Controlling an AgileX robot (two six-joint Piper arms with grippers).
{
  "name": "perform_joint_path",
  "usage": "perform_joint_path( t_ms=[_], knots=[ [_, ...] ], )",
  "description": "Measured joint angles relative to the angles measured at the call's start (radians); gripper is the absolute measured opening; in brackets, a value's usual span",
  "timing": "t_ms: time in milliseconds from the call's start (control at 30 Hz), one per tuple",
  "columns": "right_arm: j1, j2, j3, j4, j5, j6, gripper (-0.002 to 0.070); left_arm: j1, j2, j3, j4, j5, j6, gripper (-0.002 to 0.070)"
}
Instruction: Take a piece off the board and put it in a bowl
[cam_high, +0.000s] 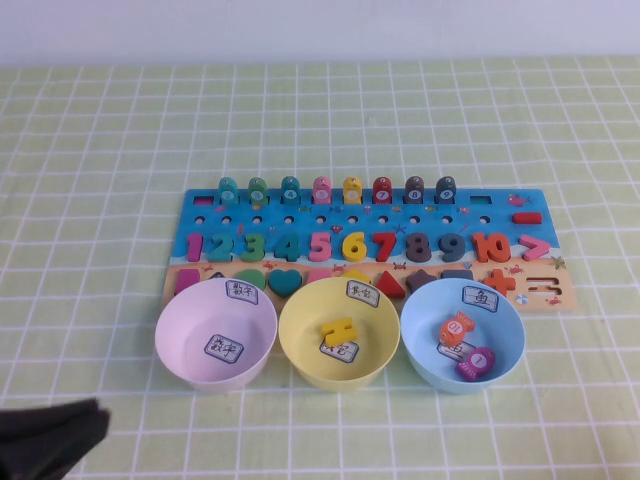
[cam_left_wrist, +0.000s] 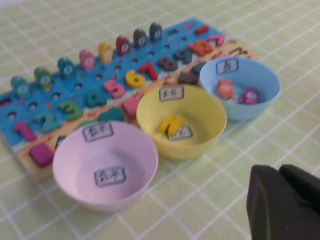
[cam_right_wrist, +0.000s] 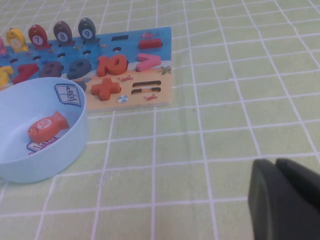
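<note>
**High view: piece already in the blue bowl, both arms drawn back**

High view shows the left gripper (cam_high: 50, 440) raised over the near left corner of the table, well apart from everything; its fingers are pressed together with nothing between them. The right gripper (cam_right_wrist: 287, 200) appears only in its own wrist view, as a dark block over bare cloth near the bowl (cam_high: 462, 333); its fingers are shut on nothing.

The piece (cam_high: 475, 363) lies inside the light blue bowl, touching the orange token (cam_high: 456, 328). To my eye the task looks finished.

What could go wrong now is small but real. The three bowls stand just beside each other and against the near edge of the board (cam_high: 370, 245). If an arm swings across low, it may push the pink bowl (cam_high: 216, 331) or the yellow bowl (cam_high: 339, 331), and these look light enough to slide or tip. A knocked blue bowl could spill the piece onto the table (cam_high: 560, 120).
</note>
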Motion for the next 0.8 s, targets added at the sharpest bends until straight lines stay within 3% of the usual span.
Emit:
perform_joint_path(
  t_ms=[133, 433, 567, 700, 800],
  knots=[
    [0.0, 0.0, 0.0, 0.0, 0.0, 0.0, -0.0017, 0.0, -0.022, 0.012, 0.076, 0.132, -0.051, -0.0001],
    [0.0, 0.0, 0.0, 0.0, 0.0, 0.0, -0.0017, 0.0, -0.022, 0.087, 0.358, 0.177, -0.325, -0.0001],
    [0.0, 0.0, 0.0, 0.0, 0.0, 0.0, -0.0017, 0.0, -0.047, 0.179, 0.481, 0.079, -0.365, -0.0001],
    [0.0, 0.0, 0.0, 0.0, 0.0, 0.0, -0.0017, 0.027, -0.097, 0.323, 0.613, -0.1, -0.505, -0.0002],
    [0.0, 0.0, 0.0, 0.0, 0.0, 0.0, -0.0017, 0.074, -0.129, 0.401, 0.584, -0.194, -0.618, -0.0002]
  ],
)
